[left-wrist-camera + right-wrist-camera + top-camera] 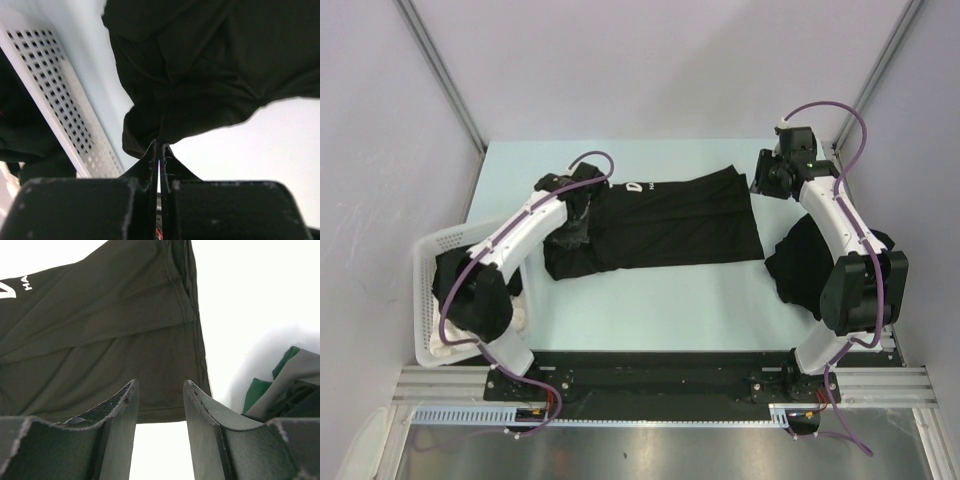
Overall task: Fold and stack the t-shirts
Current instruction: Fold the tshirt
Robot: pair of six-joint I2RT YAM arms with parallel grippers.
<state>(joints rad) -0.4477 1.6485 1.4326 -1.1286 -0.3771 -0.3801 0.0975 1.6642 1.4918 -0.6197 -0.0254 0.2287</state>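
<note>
A black t-shirt (665, 222) with white lettering lies spread across the middle of the table. Its left end is bunched up. My left gripper (575, 197) is over that bunched end. In the left wrist view its jaws (159, 146) are shut, with the tips pinching the edge of the black fabric (200, 75). My right gripper (767, 176) is open and empty just past the shirt's far right corner. In the right wrist view (160, 390) the shirt's hem (150, 405) lies just ahead of the fingertips. More black t-shirts (803, 262) are piled beside the right arm.
A white lattice basket (428, 248) stands at the left edge with black cloth (470, 295) in it. Its wall (65, 95) also shows in the left wrist view. Something green and white (282, 385) lies right of the right fingers.
</note>
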